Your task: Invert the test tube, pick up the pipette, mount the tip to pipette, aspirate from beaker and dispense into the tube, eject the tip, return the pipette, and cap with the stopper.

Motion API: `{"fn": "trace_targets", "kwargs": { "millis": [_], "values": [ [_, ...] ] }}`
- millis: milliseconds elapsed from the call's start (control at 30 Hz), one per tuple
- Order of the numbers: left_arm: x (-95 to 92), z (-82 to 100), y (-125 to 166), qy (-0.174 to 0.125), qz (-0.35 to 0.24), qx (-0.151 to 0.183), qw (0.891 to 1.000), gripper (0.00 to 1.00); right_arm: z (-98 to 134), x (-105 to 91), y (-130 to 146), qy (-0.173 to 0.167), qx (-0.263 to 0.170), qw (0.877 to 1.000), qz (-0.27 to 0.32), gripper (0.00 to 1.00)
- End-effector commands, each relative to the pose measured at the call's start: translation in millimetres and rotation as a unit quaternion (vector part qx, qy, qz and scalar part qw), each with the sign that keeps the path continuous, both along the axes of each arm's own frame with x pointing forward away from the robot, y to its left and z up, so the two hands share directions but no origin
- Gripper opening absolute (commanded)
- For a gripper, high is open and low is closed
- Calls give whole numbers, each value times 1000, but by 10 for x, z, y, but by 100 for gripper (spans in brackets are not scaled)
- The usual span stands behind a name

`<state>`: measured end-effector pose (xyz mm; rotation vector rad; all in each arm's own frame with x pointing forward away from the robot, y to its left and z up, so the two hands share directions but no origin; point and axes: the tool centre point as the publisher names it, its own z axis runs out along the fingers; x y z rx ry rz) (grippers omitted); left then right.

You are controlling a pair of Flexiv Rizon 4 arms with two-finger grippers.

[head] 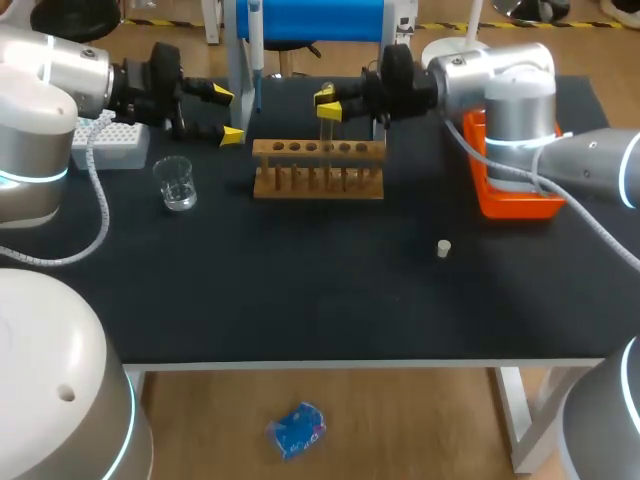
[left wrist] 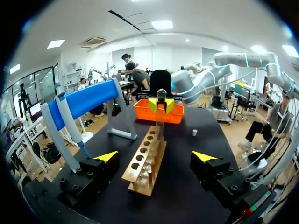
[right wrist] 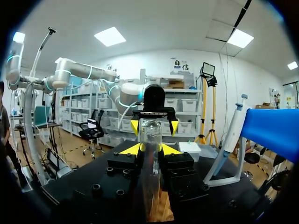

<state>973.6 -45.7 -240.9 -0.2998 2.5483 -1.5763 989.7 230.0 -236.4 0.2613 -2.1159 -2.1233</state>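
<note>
Toward the left, the beaker (head: 177, 184) stands on the surface (head: 300, 300), well apart from the rest. The left pincer (head: 227, 114) hangs just left of the wooden rack (head: 318, 170), its fingers wide apart and holding nothing. The pipette (head: 254, 45) hangs in its stand just behind.

Over the rack's middle, the test tube (head: 326, 132) stands upright, clamped between the fingers of the right pincer (head: 327, 106). Its lower end is at or in a rack hole; I cannot tell which. The wrist views show its rounded end up, so the inversion looks not yet done.

The risk lies here:
- Smooth glass may slip in the grip during the turn.
- If the tube is not lifted free first, it may snag the hole and tip or drag the rack.
- A wide swing could strike the left pincer nearby.

The stopper (head: 443, 248) lies further right, out of harm's way.
</note>
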Motion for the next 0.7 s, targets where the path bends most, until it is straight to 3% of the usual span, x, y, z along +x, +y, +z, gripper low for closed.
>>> {"fn": "trace_targets", "kwargs": {
  "millis": [33,700],
  "values": [
    [6,-4,-3,0,0,0,1000,100,70,-10,-11,-3,-4,1000,0,0],
    [6,-4,-3,0,0,0,1000,100,504,-112,-112,-13,0,1000,0,0]
  ]
}}
